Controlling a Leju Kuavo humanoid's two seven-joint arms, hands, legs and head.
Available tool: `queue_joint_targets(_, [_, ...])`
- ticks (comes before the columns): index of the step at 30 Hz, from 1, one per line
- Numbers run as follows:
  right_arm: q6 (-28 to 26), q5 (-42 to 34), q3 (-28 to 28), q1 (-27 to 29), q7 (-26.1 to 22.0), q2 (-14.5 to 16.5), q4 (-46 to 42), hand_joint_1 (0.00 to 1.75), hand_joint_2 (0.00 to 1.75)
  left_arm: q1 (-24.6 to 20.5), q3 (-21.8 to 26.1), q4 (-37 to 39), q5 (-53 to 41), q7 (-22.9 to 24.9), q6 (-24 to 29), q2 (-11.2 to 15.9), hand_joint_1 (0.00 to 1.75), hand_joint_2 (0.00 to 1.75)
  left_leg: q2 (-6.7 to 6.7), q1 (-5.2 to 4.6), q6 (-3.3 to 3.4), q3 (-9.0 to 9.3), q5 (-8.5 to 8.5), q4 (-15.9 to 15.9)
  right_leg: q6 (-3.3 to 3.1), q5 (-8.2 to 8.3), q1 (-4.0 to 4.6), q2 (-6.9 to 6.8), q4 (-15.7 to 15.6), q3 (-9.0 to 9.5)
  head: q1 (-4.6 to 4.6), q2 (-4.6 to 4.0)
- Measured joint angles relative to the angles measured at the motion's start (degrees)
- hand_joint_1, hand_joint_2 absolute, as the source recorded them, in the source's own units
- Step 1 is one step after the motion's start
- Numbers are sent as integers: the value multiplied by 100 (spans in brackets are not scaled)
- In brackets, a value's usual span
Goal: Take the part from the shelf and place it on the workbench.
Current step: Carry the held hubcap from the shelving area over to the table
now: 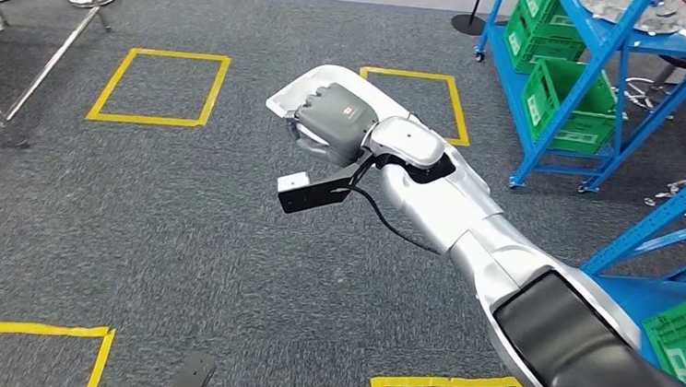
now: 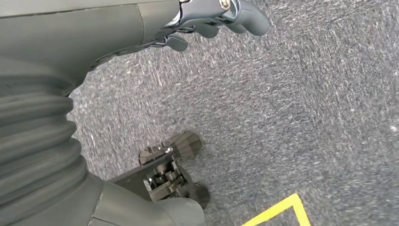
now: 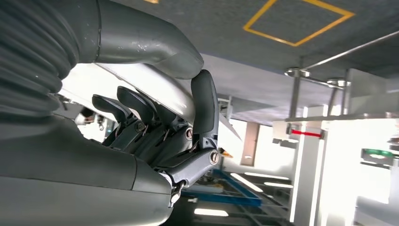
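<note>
Room first: grey carpet floor (image 1: 180,218) w/ yellow tape squares (image 1: 158,87) marked on it. A blue shelf (image 1: 597,93) stands at the far right, holding green crates (image 1: 564,105); some shiny metal pieces sit on its upper level, too small to identify. At far left, steel legs (image 1: 51,37) of a stand or tabletop, and the right wrist view shows a similar steel-framed structure ahead of the hand, possibly the workbench, can't confirm.

Progress, as a judgement: pick looks done, placement not yet. The right arm reaches out over open floor, well apart from the shelf, so the robot appears to be mid-carry btwn shelf and workbench. Left to do: reach the workbench, lower the part, release.

The right hand (image 1: 331,119) grips the part (image 1: 303,93), a pale, flat, shell-like piece that juts past the hand on the far side. In the right wrist view the thumb (image 3: 155,47) lies over one face of the part and the dark fingers (image 3: 204,101) press the other, so the hold is a clamp across its thickness.

The left hand (image 2: 207,21) hangs down over the carpet, fingers loosely bent, nothing in it; whether it counts as open or closed can't be told from that view.
</note>
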Motion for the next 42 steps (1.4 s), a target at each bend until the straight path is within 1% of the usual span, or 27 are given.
queue_joint_targets(2, [-4,-1,0,59,1,-13,37,175,175,-1,0,1,-4,4,2,-5,0,175,-175,1,10,-17,7,12,12,-177,-7,95,613,-327,5,0])
queue_joint_targets(3, [-5,-1,0,85,1,-19,53,175,175,5,0,2,-5,5,4,-6,0,175,-268,1,6,-24,11,23,6,-110,-12,107,634,-358,7,0])
queue_joint_targets(4, [-7,-2,0,99,1,-22,63,175,175,11,0,2,-5,7,7,-5,0,175,-357,2,0,-28,14,36,-5,58,-19,125,413,-269,8,0])
queue_joint_targets(5, [-9,-5,0,100,1,-25,69,175,175,14,0,2,-5,7,9,-7,0,175,-441,3,-12,-32,18,51,-17,278,-33,192,15,-84,9,0])
queue_joint_targets(7, [-16,-14,0,90,-1,-34,72,175,175,10,0,2,-5,9,15,-10,0,175,-586,-2,-68,-63,30,76,-28,538,-54,403,-707,258,7,0])
queue_joint_targets(9, [-23,-20,0,95,-3,-42,72,175,175,10,0,3,-5,11,23,-11,0,175,-711,14,-155,-107,66,67,-46,567,-37,468,-942,364,4,0])
queue_joint_targets(11, [-30,-19,0,100,-3,-40,71,175,175,32,0,4,-5,15,35,-7,0,175,-778,34,-233,-150,102,43,-113,613,-25,327,-977,369,7,0])
queue_joint_targets(13, [-39,-20,0,93,-10,-31,71,175,175,47,0,4,-4,20,44,1,0,175,-495,10,-282,-271,-38,242,-199,657,-37,193,-1028,378,-23,0])
queue_joint_targets(15, [-45,-23,0,99,-13,-27,74,175,175,42,0,4,-3,23,47,5,0,175,-107,-4,-322,-565,-412,905,-248,666,-23,53,-1046,379,-56,0])
queue_joint_targets(17, [-45,-24,0,122,-10,-31,84,175,175,44,0,8,-3,23,47,5,0,175,-2,8,-357,-855,-691,1592,-261,658,-10,-105,-1044,377,-57,0])
queue_joint_targets(18, [-45,-24,0,132,-12,-31,90,175,175,49,0,10,-3,23,47,5,0,175,10,11,-366,-873,-685,1676,-261,655,-8,-186,-1042,376,-58,0])
queue_joint_targets(19, [-45,-23,0,138,-14,-31,94,175,175,51,0,11,-3,23,47,7,0,175,33,12,-371,-773,-582,1529,-256,652,-8,-264,-1038,377,-58,0])
queue_joint_targets(21, [-45,-24,0,131,-17,-31,97,175,175,45,0,13,-1,23,48,13,0,175,240,-4,-358,-329,-276,749,-227,630,0,-414,-1021,381,-61,0])
queue_joint_targets(23, [-43,-26,-1,112,-17,-38,100,175,175,36,0,13,2,22,50,12,0,175,424,-33,-272,-13,-119,173,-179,600,37,-537,-995,383,-51,0])
queue_joint_targets(24, [-41,-27,-1,105,-20,-37,102,175,175,35,0,13,2,22,50,10,0,175,435,-50,-221,20,-120,94,-155,592,58,-595,-994,388,-43,0])
queue_joint_targets(26, [-38,-28,1,97,-23,-24,104,175,175,42,0,11,3,14,51,9,0,175,279,-45,-130,15,-93,80,-97,574,65,-695,-1003,405,-32,0])
queue_joint_targets(27, [-37,-27,1,90,-26,-16,104,175,175,43,0,10,3,5,49,9,0,175,207,-33,-96,18,-82,66,-59,539,50,-622,-969,399,-28,0])
queue_joint_targets(28, [-37,-30,1,82,-29,-13,104,175,175,40,0,8,3,-4,48,10,0,175,141,-15,-61,24,-69,50,-25,459,28,-468,-845,348,-22,0])
queue_joint_targets(30, [-38,-36,0,81,-43,-16,110,175,175,27,0,4,3,-14,45,8,0,175,11,9,-13,30,-54,37,29,164,-9,-62,-227,55,-7,0])
queue_joint_targets(32, [-38,-41,0,122,-56,-29,127,175,175,30,0,5,3,-13,45,2,0,175,-148,12,6,29,-51,43,53,-82,-19,86,522,-348,-2,0])
queue_joint_targets(33, [-37,-42,0,145,-60,-36,139,175,175,37,0,5,4,-9,45,1,0,175,-240,12,7,29,-52,49,54,-66,-23,100,672,-454,-1,0])
queue_joint_targets(34, [-37,-44,0,160,-62,-42,148,175,175,43,0,6,4,-5,45,1,0,175,-333,13,4,29,-51,57,48,58,-30,108,586,-447,0,0])
queue_joint_targets(35, [-37,-45,0,160,-65,-44,154,175,175,46,0,6,5,-1,45,1,0,175,-424,15,-4,29,-51,68,36,266,-41,142,275,-324,1,0])
queue_joint_targets(37, [-28,-48,0,130,-71,-48,160,175,175,41,0,5,8,6,45,-2,0,175,-583,16,-49,8,-54,98,26,610,-74,388,-536,35,1,0])
queue_joint_targets(39, [-5,-48,0,100,-77,-47,164,175,175,34,0,5,16,13,45,-4,0,175,-717,24,-129,-36,-44,105,19,695,-78,548,-932,221,-2,0])
queue_joint_targets(41, [12,-46,1,83,-75,-39,173,175,175,44,1,5,26,20,45,-1,0,175,-842,42,-214,-79,-18,76,-29,691,-58,430,-958,243,-1,0])
queue_joint_targets(42, [15,-45,1,72,-74,-28,177,175,175,55,1,6,31,22,45,3,0,175,-785,39,-245,-104,-26,95,-73,698,-59,359,-977,256,-4,0])
